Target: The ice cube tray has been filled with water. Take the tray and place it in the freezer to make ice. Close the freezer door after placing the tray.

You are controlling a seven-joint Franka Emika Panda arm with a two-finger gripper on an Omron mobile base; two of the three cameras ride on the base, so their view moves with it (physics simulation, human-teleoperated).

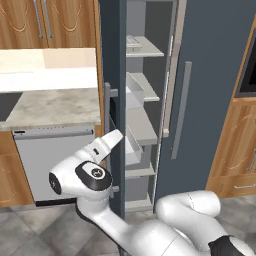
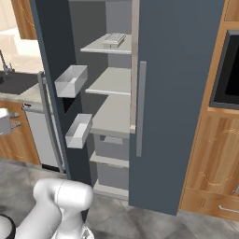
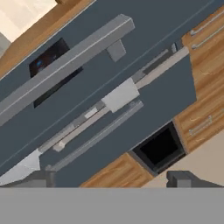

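The gripper [image 3: 111, 178] has its fingers spread wide and holds nothing, close in front of the freezer door [image 3: 131, 48]. That door [image 1: 114, 100] stands swung open, edge-on in the left base view, with white bins [image 2: 71, 80] on its inner side. Beyond it, inside the freezer [image 2: 112, 88], the ice cube tray [image 2: 113, 39] lies flat on the top shelf [image 2: 100, 46].

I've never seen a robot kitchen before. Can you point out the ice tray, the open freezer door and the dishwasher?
ice tray [image 2: 113, 39], right base view, its top, on the top shelf.
freezer door [image 2: 52, 56], right base view, its inner face.
dishwasher [image 1: 52, 162], left base view, its front panel.
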